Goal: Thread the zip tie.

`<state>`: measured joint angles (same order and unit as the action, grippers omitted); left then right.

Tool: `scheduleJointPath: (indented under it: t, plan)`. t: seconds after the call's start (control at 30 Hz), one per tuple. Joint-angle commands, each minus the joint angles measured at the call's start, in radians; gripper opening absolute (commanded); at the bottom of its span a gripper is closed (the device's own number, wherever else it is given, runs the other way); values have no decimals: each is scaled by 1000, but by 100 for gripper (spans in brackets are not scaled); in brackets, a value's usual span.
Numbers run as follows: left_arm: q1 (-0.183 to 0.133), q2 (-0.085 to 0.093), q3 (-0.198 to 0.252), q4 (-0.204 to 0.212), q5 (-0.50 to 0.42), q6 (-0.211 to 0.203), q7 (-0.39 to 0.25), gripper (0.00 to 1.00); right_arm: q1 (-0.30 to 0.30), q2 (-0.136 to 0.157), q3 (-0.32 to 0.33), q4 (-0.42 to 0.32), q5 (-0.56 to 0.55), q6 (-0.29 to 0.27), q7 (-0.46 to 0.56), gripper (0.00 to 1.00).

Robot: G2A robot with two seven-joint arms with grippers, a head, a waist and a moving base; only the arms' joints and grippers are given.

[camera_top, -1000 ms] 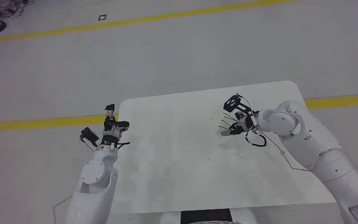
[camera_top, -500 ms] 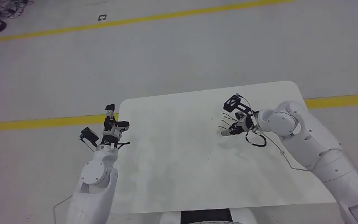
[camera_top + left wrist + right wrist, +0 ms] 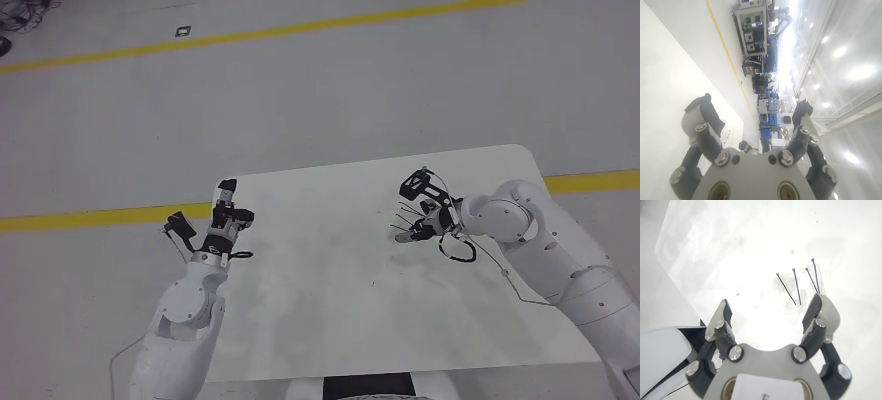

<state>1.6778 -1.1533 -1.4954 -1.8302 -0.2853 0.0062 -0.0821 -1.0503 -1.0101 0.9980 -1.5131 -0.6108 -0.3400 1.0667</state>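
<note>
Several black zip ties (image 3: 797, 286) lie side by side on a small clear plastic sheet (image 3: 791, 308) on the white table (image 3: 330, 300); in the top view the zip ties (image 3: 403, 212) are at the table's right half. My right gripper (image 3: 770, 304) hovers open just short of them, nothing between its ribbed pads (image 3: 811, 308). From above, the right gripper (image 3: 408, 232) is beside the ties. My left gripper (image 3: 235, 203) is open and empty over the table's left edge, far from the ties. Its own view has the left gripper (image 3: 753, 102) pointing out across the hall.
The rounded table edge (image 3: 676, 283) runs close to the right gripper. A yellow floor line (image 3: 80, 217) passes behind the table. Bare white tabletop (image 3: 320, 240) lies between the two arms.
The left arm has shifted right, from beside the table to over its left edge. The right arm and the zip ties have not moved.
</note>
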Motion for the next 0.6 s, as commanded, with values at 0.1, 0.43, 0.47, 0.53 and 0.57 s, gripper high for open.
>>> scheduleJointPath:
  t: [0.1,0.43,0.47,0.53,0.57]
  plan:
    - [-21,-6,49,3,17,8,-7,100,0,0,0,0,0,0,0,100]
    - [-32,-10,77,7,17,-2,-16,100,-3,-1,2,22,9,5,-19,100]
    - [-32,-10,77,7,17,-2,-16,100,1,-1,3,30,13,5,-21,100]
    - [-32,-10,77,7,17,-2,-16,100,11,-2,3,52,26,0,-16,100]
    - [-32,-10,77,7,17,-2,-16,100,15,-3,1,60,31,0,-13,100]
